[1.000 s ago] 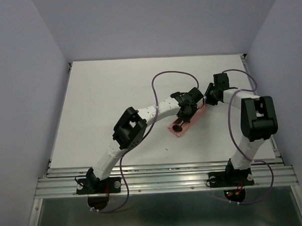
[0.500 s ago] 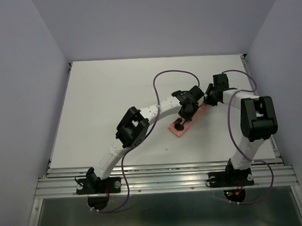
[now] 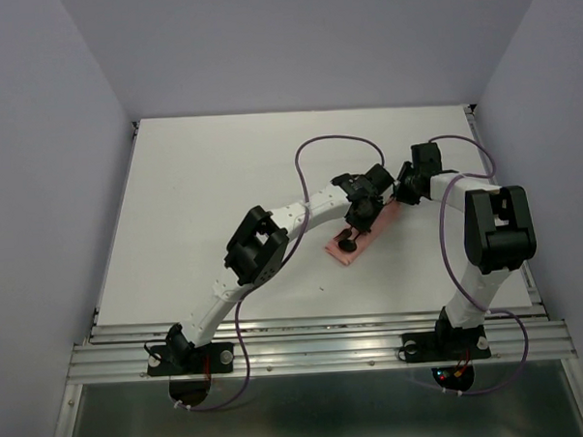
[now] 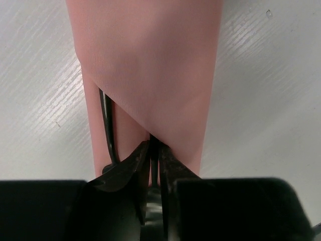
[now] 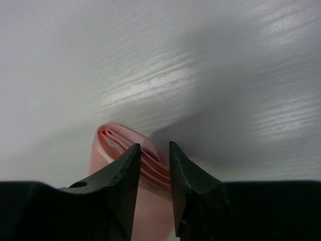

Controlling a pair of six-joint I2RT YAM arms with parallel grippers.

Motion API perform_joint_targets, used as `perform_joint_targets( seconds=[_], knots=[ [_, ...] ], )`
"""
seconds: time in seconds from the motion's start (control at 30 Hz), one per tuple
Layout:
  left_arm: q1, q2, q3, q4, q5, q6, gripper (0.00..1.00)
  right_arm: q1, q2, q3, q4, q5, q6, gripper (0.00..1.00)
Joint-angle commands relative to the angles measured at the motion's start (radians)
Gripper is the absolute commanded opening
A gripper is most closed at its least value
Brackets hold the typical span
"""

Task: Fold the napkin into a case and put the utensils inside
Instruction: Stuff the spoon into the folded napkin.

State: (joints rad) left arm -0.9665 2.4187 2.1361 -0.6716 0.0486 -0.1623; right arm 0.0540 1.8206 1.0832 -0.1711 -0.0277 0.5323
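The napkin, folded into a narrow pink case (image 3: 362,237), lies slantwise right of the table's middle. In the left wrist view the case (image 4: 150,65) runs away from me with a diagonal flap. One black utensil handle (image 4: 107,125) is tucked under that flap. A second slim black handle (image 4: 154,154) stands between the jaws of my left gripper (image 4: 154,145), which are a sliver apart with pink showing on either side. A round black utensil end (image 3: 346,243) sticks out near the case's near end. My right gripper (image 5: 154,146) is shut to a narrow gap, its tips straddling the layered far end of the case (image 5: 125,140).
Purple cables (image 3: 313,150) loop over the table behind the arms. The left arm (image 3: 273,243) reaches diagonally across the middle. The right arm (image 3: 495,229) stands near the right edge. White tabletop (image 3: 203,193) spreads out to the left.
My left gripper's jaws have parted slightly around the black handle. The left arm has edged a little toward the far end of the case. The right arm has not moved.
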Motion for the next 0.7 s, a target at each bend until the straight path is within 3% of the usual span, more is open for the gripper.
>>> perform_joint_targets(
  seconds=[0.0,0.1,0.67],
  knots=[
    [0.002,-0.021,0.045,-0.019,0.008,-0.013,0.26,0.016,-0.006,-0.003,0.022,-0.005,0.008,0.35],
    [0.002,-0.039,0.033,-0.022,0.008,-0.014,0.34,0.017,-0.004,-0.002,0.024,-0.008,0.008,0.35],
    [0.002,-0.099,-0.047,-0.023,-0.012,-0.022,0.36,0.017,0.0,0.0,0.022,-0.011,0.006,0.35]
  ],
)
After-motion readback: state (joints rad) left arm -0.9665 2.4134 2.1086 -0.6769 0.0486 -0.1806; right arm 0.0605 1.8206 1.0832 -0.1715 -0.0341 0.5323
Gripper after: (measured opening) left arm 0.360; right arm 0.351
